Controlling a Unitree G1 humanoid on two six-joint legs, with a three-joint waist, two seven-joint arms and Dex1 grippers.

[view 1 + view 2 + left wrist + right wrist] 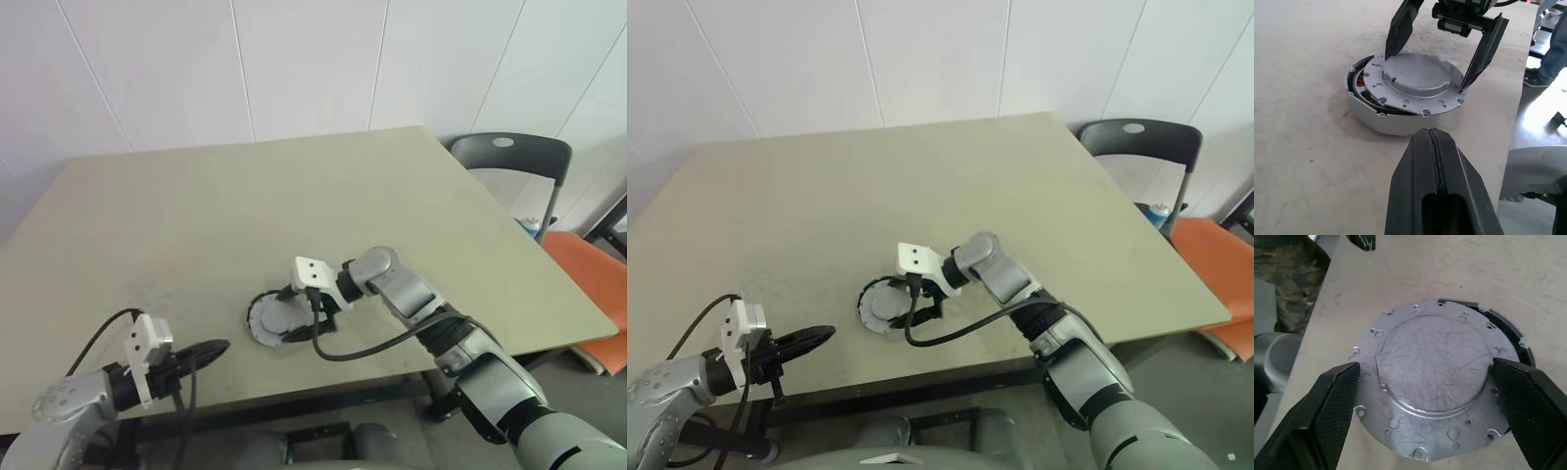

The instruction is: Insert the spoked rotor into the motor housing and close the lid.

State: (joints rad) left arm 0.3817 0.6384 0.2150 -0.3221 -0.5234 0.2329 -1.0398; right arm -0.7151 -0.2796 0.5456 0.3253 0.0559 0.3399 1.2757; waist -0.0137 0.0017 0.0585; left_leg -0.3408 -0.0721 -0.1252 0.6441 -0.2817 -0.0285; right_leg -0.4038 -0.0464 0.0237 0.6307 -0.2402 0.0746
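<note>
1. Left wrist view: right gripper (1442, 54) spread wide, fingers either side of the lid (1415, 81), holding nothing I can confirm.
2. Lid lies skewed on the housing (1371, 115), not seated; copper shows at one edge.
3. Lid looks stiff, thin, slick metal; I would pinch its notched rim.
4. Left gripper (211, 350) is closed and empty, near the table (245, 206) edge, well apart from the housing.
5. Right forearm reaches in, wrist angled down.
</note>
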